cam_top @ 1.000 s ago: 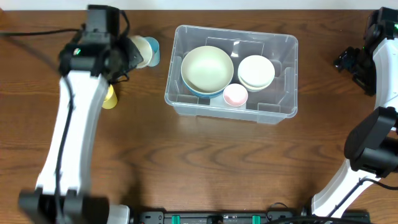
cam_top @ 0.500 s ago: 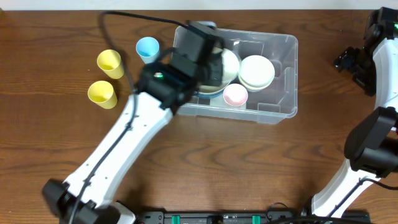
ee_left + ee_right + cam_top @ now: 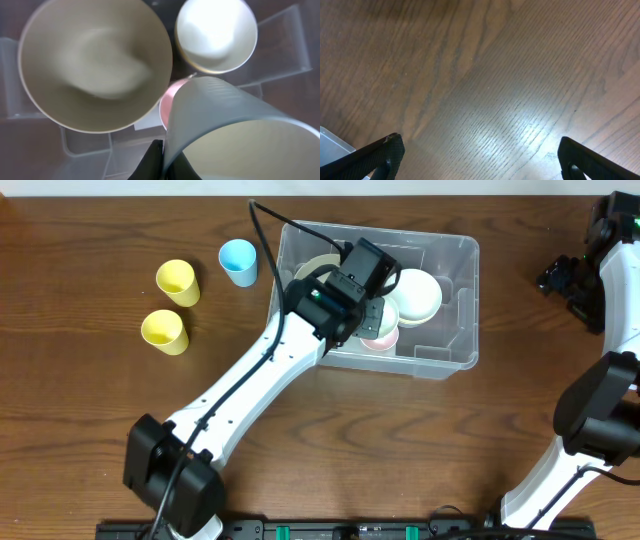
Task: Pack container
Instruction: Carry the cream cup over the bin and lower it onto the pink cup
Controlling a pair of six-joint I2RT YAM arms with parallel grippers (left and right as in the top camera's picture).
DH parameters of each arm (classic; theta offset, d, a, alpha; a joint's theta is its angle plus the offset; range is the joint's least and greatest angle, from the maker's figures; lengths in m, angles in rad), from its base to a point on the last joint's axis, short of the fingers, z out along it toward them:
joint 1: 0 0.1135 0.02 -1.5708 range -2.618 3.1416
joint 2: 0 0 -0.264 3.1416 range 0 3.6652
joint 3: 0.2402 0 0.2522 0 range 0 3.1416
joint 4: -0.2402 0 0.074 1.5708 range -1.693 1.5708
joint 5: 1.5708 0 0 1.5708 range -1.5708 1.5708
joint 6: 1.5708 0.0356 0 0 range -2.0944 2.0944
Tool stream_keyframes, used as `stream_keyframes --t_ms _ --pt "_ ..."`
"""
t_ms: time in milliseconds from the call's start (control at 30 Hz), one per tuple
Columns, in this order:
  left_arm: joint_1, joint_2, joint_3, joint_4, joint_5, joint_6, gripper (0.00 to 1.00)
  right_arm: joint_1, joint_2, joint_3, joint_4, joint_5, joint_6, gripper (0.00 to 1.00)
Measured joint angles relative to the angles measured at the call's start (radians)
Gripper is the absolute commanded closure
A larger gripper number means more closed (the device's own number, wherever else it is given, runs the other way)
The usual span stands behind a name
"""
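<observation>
The container (image 3: pixel 458 330) is a clear bin at the table's back centre. In it sit a large pale green bowl (image 3: pixel 95 65), a white bowl (image 3: pixel 216 34) and a small pink bowl (image 3: pixel 166 104), which is half hidden. My left gripper (image 3: pixel 366 292) reaches over the bin's middle. In the left wrist view it (image 3: pixel 165 152) is shut on the rim of a pale grey-blue cup (image 3: pixel 235 130) with a cream inside, tilted above the pink bowl. My right gripper (image 3: pixel 492 160) stands open over bare wood at the far right (image 3: pixel 565 280), apart from the bin.
Two yellow cups (image 3: pixel 177 280) (image 3: pixel 164 330) and a light blue cup (image 3: pixel 239 260) stand on the table left of the bin. The left arm stretches diagonally from the front left up to the bin. The right arm (image 3: pixel 610 380) runs along the right edge.
The left arm has swung right from the cups at the back left to over the bin, carrying the pale cup. The right arm has not moved.
</observation>
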Motion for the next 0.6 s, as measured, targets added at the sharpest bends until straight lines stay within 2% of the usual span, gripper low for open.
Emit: stream_keyframes --t_ms 600 --pt "0.000 0.091 0.000 -0.030 0.006 0.003 0.94 0.000 0.000 0.000 0.000 0.000 0.000 0.01"
